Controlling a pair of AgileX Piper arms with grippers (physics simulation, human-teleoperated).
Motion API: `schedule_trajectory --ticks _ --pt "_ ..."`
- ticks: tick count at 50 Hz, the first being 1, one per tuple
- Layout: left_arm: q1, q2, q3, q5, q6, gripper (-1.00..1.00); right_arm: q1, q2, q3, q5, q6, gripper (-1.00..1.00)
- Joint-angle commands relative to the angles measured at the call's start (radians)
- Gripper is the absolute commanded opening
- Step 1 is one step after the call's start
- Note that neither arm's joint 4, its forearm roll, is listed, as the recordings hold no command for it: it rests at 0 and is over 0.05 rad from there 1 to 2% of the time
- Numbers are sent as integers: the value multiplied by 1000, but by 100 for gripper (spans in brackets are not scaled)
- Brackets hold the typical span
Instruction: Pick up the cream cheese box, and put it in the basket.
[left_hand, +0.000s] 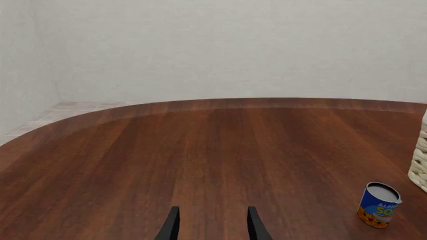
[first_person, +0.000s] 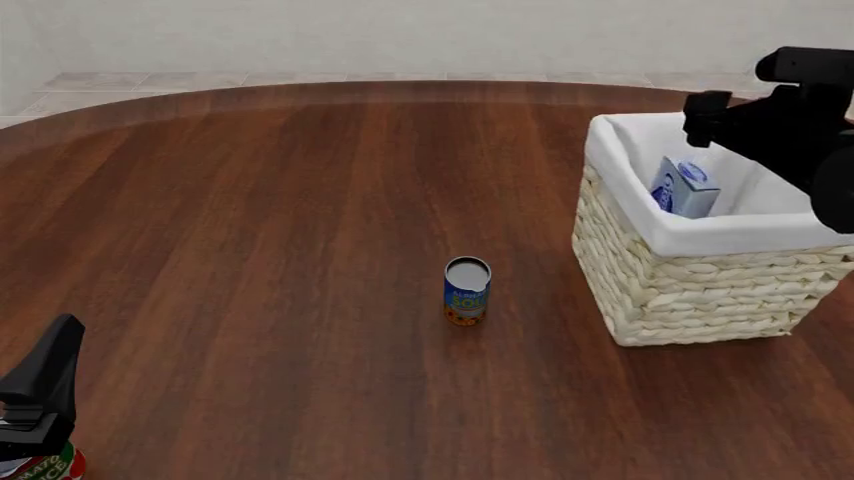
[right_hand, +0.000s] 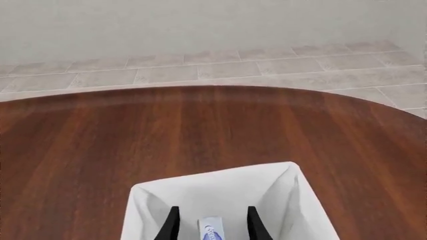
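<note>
Leaning on end inside basket (first_person: 694, 290): cream cheese box (first_person: 685, 188), untouched. Right gripper (right_hand: 209, 222) above it, fingers parted, empty. Left gripper (left_hand: 210, 225) likewise parted, empty. Soup can (first_person: 467, 291) upright beside basket.

Matte black throughout, with no visible cables, screws or markings. At the upper right of the front view, a blocky black right arm (first_person: 801, 120), built of chunky angular housings with a rounded cap on top. At the lower left of the same view, a slim black tapered left gripper (first_person: 40, 385), wedge-shaped. In both wrist views, two thin black finger blades (left_hand: 172, 226) with pointed tips, set parallel with a gap between.
</note>
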Motion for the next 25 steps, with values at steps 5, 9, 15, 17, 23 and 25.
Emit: schedule_trajectory --ticks 5,9,15,17,23,25 --pt "0 0 0 0 0 100 2 -21 -6 21 -7 100" --pt "0 0 0 0 0 100 3 -26 -4 22 -9 100" --pt "0 0 0 0 0 100 3 -27 2 17 -11 100" --pt "0 0 0 0 0 100 5 -30 5 16 -9 100" --pt "0 -1 0 0 0 100 10 -38 9 16 -11 100" --pt "0 0 0 0 0 100 12 -44 11 18 -13 100"
